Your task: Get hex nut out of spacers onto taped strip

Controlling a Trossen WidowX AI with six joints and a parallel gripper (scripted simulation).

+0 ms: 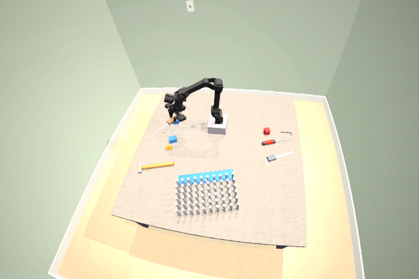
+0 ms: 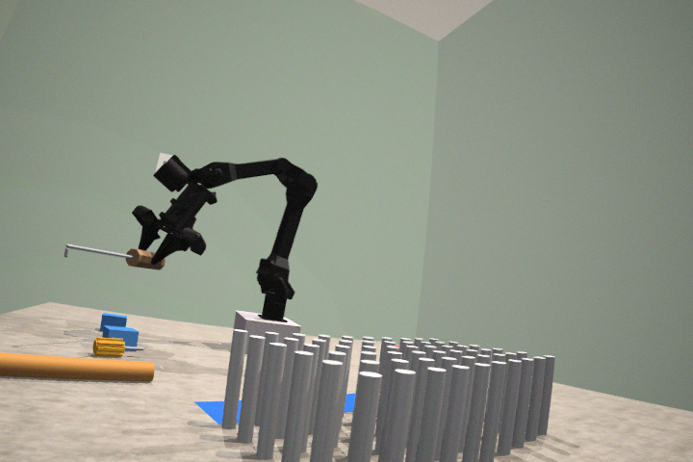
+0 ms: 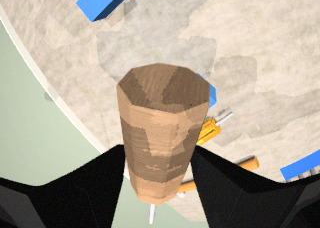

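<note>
My gripper (image 1: 172,119) (image 2: 147,256) (image 3: 158,152) is shut on the wooden handle of the hook tool (image 1: 170,121) (image 2: 135,257) (image 3: 160,123), held in the air left of the arm's base. Its thin metal rod points away from the base and ends in a short bent tip. The grey spacers (image 1: 238,206) (image 2: 366,419) stand upright in rows, well away from the tool. The blue taped strip (image 1: 203,173) (image 2: 211,409) (image 3: 302,165) lies along their near side. A tiny pale ring, apparently the nut (image 1: 205,180), shows at the strip's edge by the first spacers; its exact resting place is unclear.
One blue block (image 1: 173,139) (image 2: 119,335) lies near a yellow screwdriver (image 1: 169,147) (image 2: 109,346) (image 3: 210,131); another blue block (image 1: 176,122) is below the gripper. A hammer (image 1: 157,165) (image 2: 64,366) lies left. Right are a red block (image 1: 266,131), red screwdriver (image 1: 268,142), grey-handled tool (image 1: 272,158) and hex key (image 1: 286,132).
</note>
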